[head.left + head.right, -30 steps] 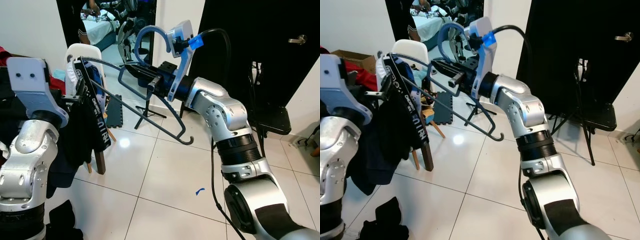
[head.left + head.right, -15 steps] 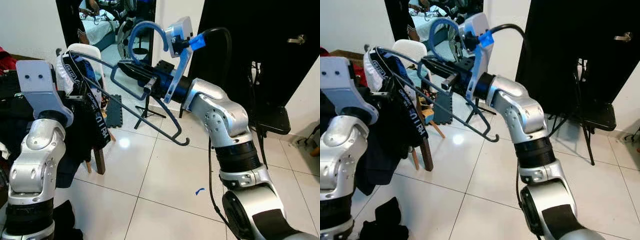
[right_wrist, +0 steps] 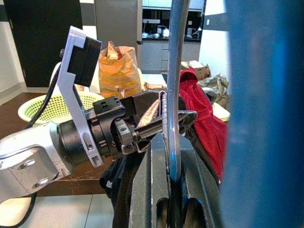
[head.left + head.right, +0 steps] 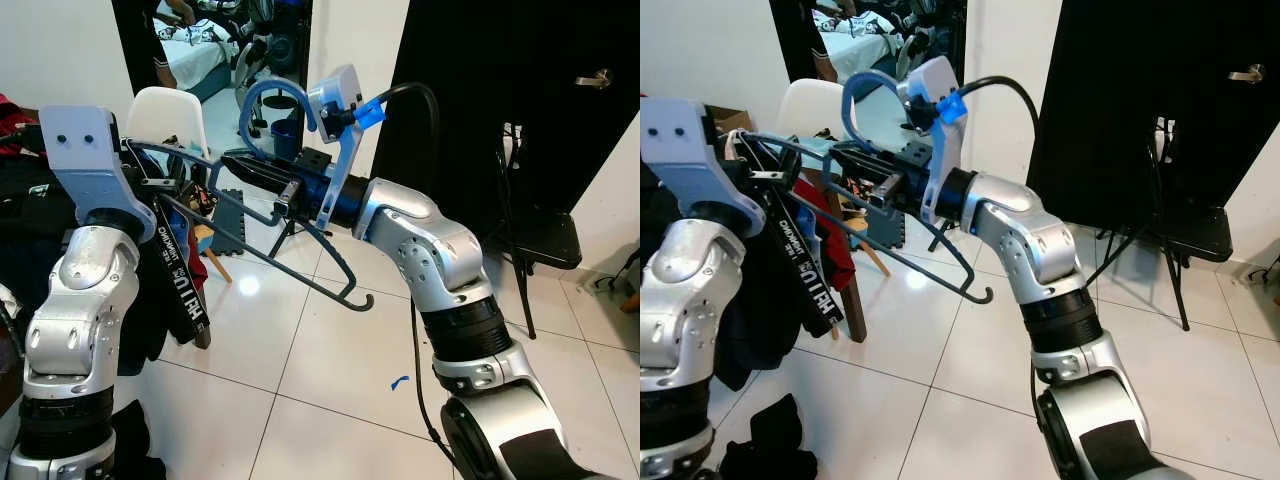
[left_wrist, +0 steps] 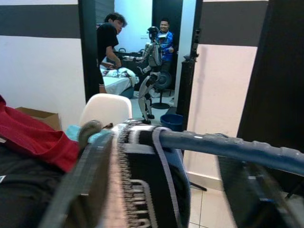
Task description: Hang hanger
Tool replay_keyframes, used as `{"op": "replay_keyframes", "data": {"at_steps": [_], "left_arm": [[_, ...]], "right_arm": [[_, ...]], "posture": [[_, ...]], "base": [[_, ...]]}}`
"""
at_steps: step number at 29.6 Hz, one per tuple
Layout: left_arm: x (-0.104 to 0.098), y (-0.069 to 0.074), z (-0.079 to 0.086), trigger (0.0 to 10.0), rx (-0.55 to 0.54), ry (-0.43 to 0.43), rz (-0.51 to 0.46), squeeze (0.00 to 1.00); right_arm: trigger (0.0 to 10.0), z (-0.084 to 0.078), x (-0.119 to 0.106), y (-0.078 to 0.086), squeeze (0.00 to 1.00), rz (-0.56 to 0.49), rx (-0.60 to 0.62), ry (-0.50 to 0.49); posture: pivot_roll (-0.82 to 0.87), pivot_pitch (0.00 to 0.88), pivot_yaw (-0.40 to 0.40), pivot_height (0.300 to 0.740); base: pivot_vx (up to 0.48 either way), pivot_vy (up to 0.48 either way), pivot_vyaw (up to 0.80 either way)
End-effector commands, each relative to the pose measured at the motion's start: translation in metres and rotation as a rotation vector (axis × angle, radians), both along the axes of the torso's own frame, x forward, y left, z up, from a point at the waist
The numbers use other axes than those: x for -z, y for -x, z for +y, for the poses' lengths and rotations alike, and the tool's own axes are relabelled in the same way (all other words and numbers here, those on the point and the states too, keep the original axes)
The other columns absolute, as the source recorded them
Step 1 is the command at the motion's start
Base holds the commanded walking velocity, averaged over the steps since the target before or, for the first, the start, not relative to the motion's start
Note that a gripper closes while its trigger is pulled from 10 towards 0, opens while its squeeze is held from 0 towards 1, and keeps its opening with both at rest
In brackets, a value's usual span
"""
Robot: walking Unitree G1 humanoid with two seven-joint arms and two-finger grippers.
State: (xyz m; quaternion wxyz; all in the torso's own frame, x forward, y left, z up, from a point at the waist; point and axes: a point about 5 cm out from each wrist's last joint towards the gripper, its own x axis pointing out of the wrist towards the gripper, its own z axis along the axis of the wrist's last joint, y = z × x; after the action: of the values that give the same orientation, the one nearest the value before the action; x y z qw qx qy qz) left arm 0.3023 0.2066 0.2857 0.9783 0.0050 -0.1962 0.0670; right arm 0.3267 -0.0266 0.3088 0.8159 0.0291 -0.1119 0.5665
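Observation:
A dark blue-grey hanger [image 4: 357,298] hangs in the air before me, its blue hook [image 4: 268,87] arching above my right wrist. My right gripper [image 4: 242,166] is shut on its bar, which runs between the fingers [image 3: 153,190] in the right wrist view. A black garment with white lettering [image 4: 180,285] hangs off the hanger's left end. My left gripper [image 3: 183,116] is open around that garment, right at the bar [image 5: 228,147]. The striped black cloth [image 5: 142,185] lies between its fingers.
A white chair [image 4: 165,110] stands behind the garment, with red cloth [image 5: 33,140] beside it. A black door [image 4: 480,90] and a black folding chair [image 4: 545,240] are to the right. Dark clothes [image 4: 130,440] lie on the white tiles at the lower left. People stand in the far room [image 5: 111,42].
My right gripper has carried the hanger left and a little lower. The left arm has moved closer to it, and the garment hangs nearer the hanger's left end.

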Motion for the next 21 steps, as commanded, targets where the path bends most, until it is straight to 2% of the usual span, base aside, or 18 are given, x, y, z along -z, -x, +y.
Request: {"op": "replay_keyframes", "data": {"at_steps": [1, 5, 7, 8, 9, 10, 11, 12, 18, 19, 21], "left_arm": [[0.005, -0.001, 0.002, 3.5, -0.022, 0.001, 0.025, 0.00], [0.006, -0.001, 0.005, 3.5, -0.042, -0.003, 0.037, 0.00], [0.008, -0.001, 0.009, 4.5, -0.073, -0.013, 0.061, 0.00], [0.008, -0.001, 0.009, 4.5, -0.073, -0.013, 0.061, 0.00], [0.008, 0.000, 0.011, 5.6, -0.085, -0.019, 0.073, 0.00], [0.008, 0.000, 0.011, 5.6, -0.085, -0.019, 0.073, 0.00], [0.009, 0.000, 0.011, 9.1, -0.094, -0.023, 0.086, 0.00], [0.010, 0.000, 0.012, 10.0, -0.099, -0.025, 0.098, 0.00], [0.016, 0.000, 0.009, 10.0, -0.093, -0.021, 0.137, 0.00], [0.018, 0.000, 0.008, 10.0, -0.083, -0.020, 0.150, 1.00], [0.018, 0.000, 0.008, 10.0, -0.083, -0.020, 0.150, 1.00]], "right_arm": [[10.0, 0.000, -0.004, 0.004, 0.00, -0.011, -0.008, -0.014], [10.0, -0.001, -0.004, 0.003, 0.00, -0.011, -0.003, -0.013], [10.0, -0.002, -0.005, 0.001, 0.00, -0.010, 0.011, -0.014], [10.0, -0.002, -0.005, 0.001, 0.00, -0.010, 0.011, -0.014], [10.0, -0.003, -0.006, 0.000, 0.00, -0.010, 0.017, -0.016], [10.0, -0.003, -0.006, 0.000, 0.00, -0.010, 0.017, -0.016], [10.0, -0.004, -0.006, -0.001, 0.00, -0.010, 0.021, -0.017], [10.0, -0.004, -0.007, -0.002, 0.00, -0.011, 0.025, -0.019], [10.0, -0.004, -0.009, -0.003, 0.00, -0.014, 0.029, -0.024], [10.0, -0.004, -0.009, -0.003, 0.00, -0.014, 0.029, -0.028], [10.0, -0.004, -0.009, -0.003, 0.00, -0.014, 0.029, -0.028]], "posture": [[-0.02, 0.000, -0.056, 0.740], [-0.02, 0.000, -0.057, 0.740], [-0.01, 0.000, -0.057, 0.740], [-0.01, 0.000, -0.057, 0.740], [-0.01, 0.000, -0.057, 0.740], [-0.01, 0.000, -0.057, 0.740], [-0.01, 0.000, -0.059, 0.740], [-0.01, 0.000, -0.059, 0.740], [-0.01, 0.000, -0.059, 0.740], [-0.01, 0.000, -0.056, 0.740], [-0.01, 0.000, -0.056, 0.740]], "base": [[0.000, 0.000, 0.00], [0.000, 0.000, 0.00], [0.000, 0.000, 0.00], [0.000, 0.000, 0.00], [0.000, 0.000, 0.00], [0.000, 0.000, 0.00], [0.000, 0.000, 0.00], [0.000, 0.000, 0.00], [0.000, 0.000, 0.00], [0.000, 0.000, 0.00], [0.000, 0.000, 0.00]]}}
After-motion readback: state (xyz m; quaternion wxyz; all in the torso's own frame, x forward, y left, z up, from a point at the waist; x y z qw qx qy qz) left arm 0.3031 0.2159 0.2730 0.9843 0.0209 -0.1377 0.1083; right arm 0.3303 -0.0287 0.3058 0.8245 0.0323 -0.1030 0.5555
